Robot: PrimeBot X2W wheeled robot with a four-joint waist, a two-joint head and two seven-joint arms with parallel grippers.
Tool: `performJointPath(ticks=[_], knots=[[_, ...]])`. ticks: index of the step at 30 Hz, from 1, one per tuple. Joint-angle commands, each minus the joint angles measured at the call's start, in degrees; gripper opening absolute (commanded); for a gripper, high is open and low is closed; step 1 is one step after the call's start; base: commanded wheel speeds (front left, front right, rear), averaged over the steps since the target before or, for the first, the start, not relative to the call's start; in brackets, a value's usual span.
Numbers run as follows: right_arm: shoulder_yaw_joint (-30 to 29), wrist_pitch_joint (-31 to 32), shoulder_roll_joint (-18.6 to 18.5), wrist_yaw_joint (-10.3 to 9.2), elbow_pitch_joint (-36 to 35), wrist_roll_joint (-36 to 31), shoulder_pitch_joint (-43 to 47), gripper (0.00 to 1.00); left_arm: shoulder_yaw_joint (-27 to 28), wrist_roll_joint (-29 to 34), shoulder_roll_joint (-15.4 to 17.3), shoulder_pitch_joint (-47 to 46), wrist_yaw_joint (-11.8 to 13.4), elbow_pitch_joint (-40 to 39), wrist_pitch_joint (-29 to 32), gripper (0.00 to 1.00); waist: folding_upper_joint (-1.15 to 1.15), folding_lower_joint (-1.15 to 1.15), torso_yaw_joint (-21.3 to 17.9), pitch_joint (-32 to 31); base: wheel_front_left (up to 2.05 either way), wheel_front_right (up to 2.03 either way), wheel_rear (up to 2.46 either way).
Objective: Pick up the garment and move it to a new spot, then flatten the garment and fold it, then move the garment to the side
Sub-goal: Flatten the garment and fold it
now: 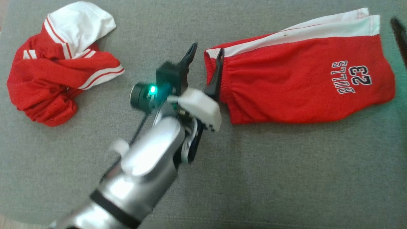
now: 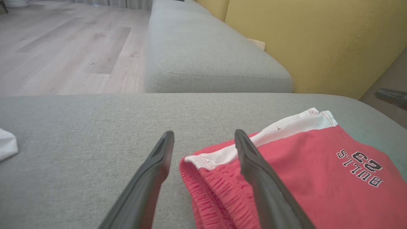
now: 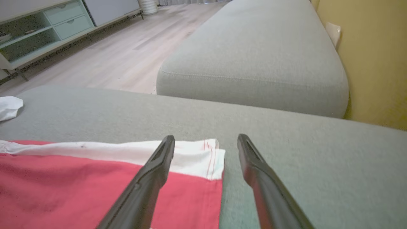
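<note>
Head view, shorts (image 1: 302, 92): they lie flat on the grey sofa cushion (image 1: 254, 178), right of centre, with the waistband toward the middle and the hems toward the right. One leg seems stacked on the other, so I judge the fold at least begun.
Head view, cloth: thin red jersey knit with a gathered elastic waistband, a white side stripe and a "BULLS 23" print.
Head view, left gripper (image 1: 206, 51): fingers spread apart and empty, one over the waistband's striped corner, the other over bare cushion. It is probably set there to work that corner.
Head view, other garment (image 1: 57, 70): a red-and-white piece crumpled in a heap at the far left, well apart from the shorts.
Left wrist view, fingers: wide apart and holding nothing. One crosses above the ribbed waistband, the other above the woven upholstery.
Left wrist view, surroundings: yellow backrest (image 2: 318, 41), second grey cushion (image 2: 206, 54), pale wooden floor (image 2: 63, 47).
Right wrist view, right gripper (image 3: 206, 140): fingers parted and empty, straddling the hem corner where the white stripe ends.
Right wrist view, reason: a gripper at each end would suit sliding the shorts as one piece.
Right wrist view, hem: flat, with red stitching on the white.
</note>
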Motion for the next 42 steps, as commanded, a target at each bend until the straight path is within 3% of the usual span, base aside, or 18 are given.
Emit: performJointPath(ticks=[1, 8, 14, 21, 22, 23, 24, 26, 34, 42], knots=[[0.6, -0.6, -1.6, -0.04, 0.4, 0.9, 2.9, 1.00, 2.7, 2.1, 0.7, 1.4, 0.9, -3.1, -0.7, 1.00, 0.00, 0.00, -0.4, -0.8, 0.00, 0.00, 0.00], [1.9, -1.3, 2.3, -0.04, 8.8, 3.5, 5.1, 1.00, 9.0, 11.6, 0.7, 15.4, 3.8, -15.2, -0.7, 1.00, 0.00, 0.00, 1.1, -2.4, 0.00, 0.00, 0.00], [2.5, 0.0, 6.7, -0.04, 18.1, 4.7, 4.3, 1.00, 10.7, 17.3, 0.7, 24.5, 3.7, -22.6, -0.7, 1.00, 0.00, 0.00, 4.4, -2.3, 0.00, 0.00, 0.00], [3.8, 2.9, 11.7, -0.04, 26.3, 5.9, 3.4, 1.00, 11.7, 20.3, 0.7, 28.1, 3.6, -25.0, -0.7, 1.00, 0.00, 0.00, 6.6, -1.9, 0.00, 0.00, 0.00], [4.3, 3.3, 12.4, -0.04, 26.6, 5.9, 3.3, 0.95, 12.0, 20.4, 0.7, 28.4, 3.7, -25.1, -0.7, 1.00, 0.00, 0.00, 6.6, -2.1, 0.00, 0.00, 0.00], [4.7, 3.7, 13.0, -0.04, 26.8, 6.0, 3.4, 0.83, 12.3, 20.5, 0.7, 28.6, 3.7, -25.1, -0.7, 1.00, 0.00, 0.00, 6.6, -2.3, 0.00, 0.00, 0.00], [5.1, 4.0, 13.6, -0.04, 26.8, 6.2, 3.5, 0.46, 12.5, 20.6, 0.7, 28.9, 3.7, -25.1, -0.7, 1.00, 0.00, 0.00, 6.5, -2.5, 0.00, 0.00, 0.00], [6.1, 4.4, 14.5, -0.04, 27.1, 6.1, 3.7, 0.00, 12.9, 21.4, 0.7, 29.5, 3.7, -24.5, -0.7, 1.00, 0.00, 0.00, 6.1, -3.4, 0.00, 0.00, 0.00], [8.1, 1.8, 15.8, -0.04, 31.6, 4.7, 3.6, 0.00, 15.1, 22.7, 0.7, 32.1, 2.9, -23.0, -0.7, 1.00, 0.00, 0.00, 2.9, -7.3, 0.00, 0.00, 0.00], [9.7, 0.3, 12.6, -0.04, 36.5, 3.1, 2.9, 0.00, 18.1, 23.2, 0.7, 34.8, 0.8, -21.9, -0.7, 1.00, 0.00, 0.00, -1.5, -11.5, 0.00, 0.00, 0.00]])
